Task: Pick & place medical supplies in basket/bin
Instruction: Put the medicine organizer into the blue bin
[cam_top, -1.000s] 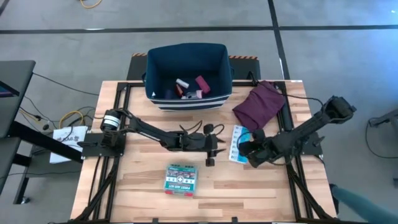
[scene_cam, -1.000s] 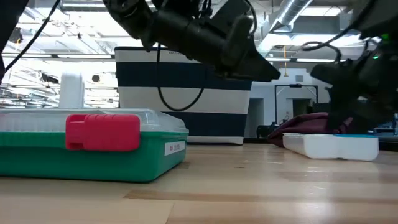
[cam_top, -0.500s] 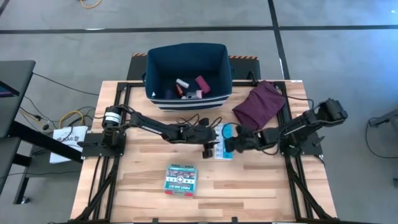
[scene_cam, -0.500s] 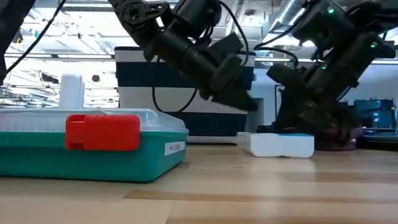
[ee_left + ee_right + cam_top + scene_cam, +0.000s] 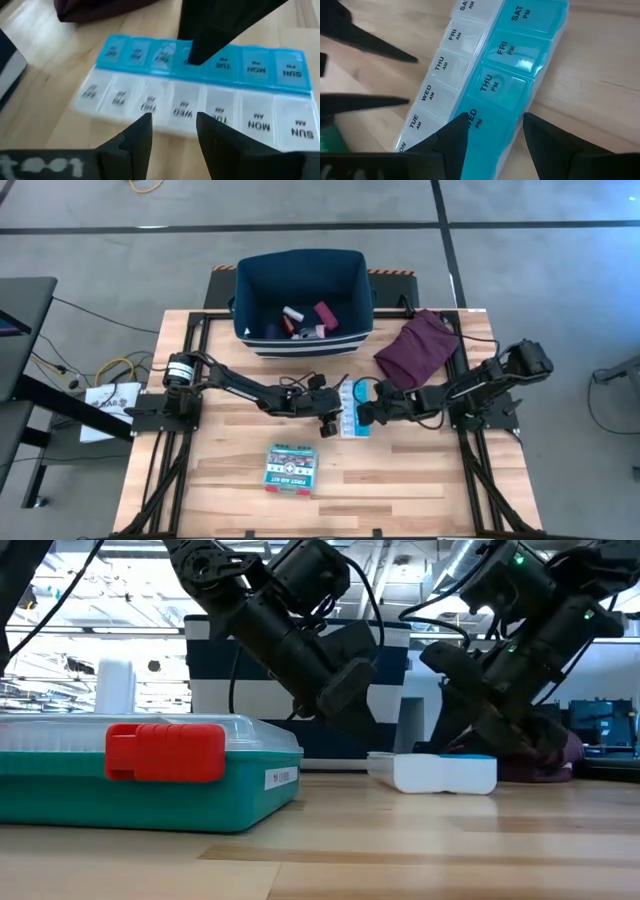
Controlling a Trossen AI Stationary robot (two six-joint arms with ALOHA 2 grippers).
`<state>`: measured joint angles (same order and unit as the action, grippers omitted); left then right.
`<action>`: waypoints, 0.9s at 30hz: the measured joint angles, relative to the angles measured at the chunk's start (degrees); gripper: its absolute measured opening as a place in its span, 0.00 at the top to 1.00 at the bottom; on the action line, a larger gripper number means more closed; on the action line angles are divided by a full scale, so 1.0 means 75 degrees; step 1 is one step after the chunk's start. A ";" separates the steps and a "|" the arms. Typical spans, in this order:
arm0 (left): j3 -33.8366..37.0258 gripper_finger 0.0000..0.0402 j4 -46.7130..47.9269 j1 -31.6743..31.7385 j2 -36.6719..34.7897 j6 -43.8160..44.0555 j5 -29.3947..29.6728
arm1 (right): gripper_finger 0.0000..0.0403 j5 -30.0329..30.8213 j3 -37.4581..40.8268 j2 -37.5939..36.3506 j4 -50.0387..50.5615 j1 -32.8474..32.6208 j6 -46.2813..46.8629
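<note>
The light-blue pill strip (image 5: 352,408) lies flat on the table's middle, its white row toward my left arm and its blue row toward my right arm. My left gripper (image 5: 329,420) is open. Its fingers (image 5: 142,127) stand low at the white row's edge (image 5: 150,102), and I cannot tell whether they touch it. My right gripper (image 5: 366,412) is open at the blue row. The teal first-aid box (image 5: 290,468) rests flat near the table's near edge. The navy bin (image 5: 303,330) stands at the far edge with several small items (image 5: 300,320) inside. My right gripper (image 5: 495,120) is open over the pill strip's blue row (image 5: 492,85) near its middle, coming slanting down from the table's right. In the left wrist view one of its fingers (image 5: 205,35) comes down onto that row (image 5: 165,52). The strip lies flat on the table.
The maroon cloth (image 5: 415,345) lies crumpled at the far right, behind my right arm. In the low view the first-aid box (image 5: 150,775) fills the near left, and the bin (image 5: 290,690) rises behind both grippers. Bare wood shows between the box and the strip.
My right gripper has moved toward the table's left, and the pill strip has slid along the table with it from the right part to the middle. My left gripper has tipped and dropped toward the strip's white side.
</note>
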<state>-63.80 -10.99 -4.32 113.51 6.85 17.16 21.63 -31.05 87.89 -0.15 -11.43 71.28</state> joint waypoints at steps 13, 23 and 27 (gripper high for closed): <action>-0.0010 0.64 0.0161 -0.0089 0.0310 0.0395 0.0119 | 0.55 -0.0578 0.0020 0.0057 -0.0789 0.0408 -0.0979; -0.0017 0.64 0.0266 -0.0519 0.0539 0.0661 0.0894 | 0.51 -0.1251 0.0020 0.0009 -0.0847 0.0613 -0.1365; -0.0013 0.64 0.0439 -0.0724 0.0539 0.0844 0.1180 | 0.48 -0.1374 0.0020 -0.0002 -0.0875 0.0601 -0.1311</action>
<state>-63.90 -7.70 -9.75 117.56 13.19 26.01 11.33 -30.89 87.88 -6.71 -6.92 61.44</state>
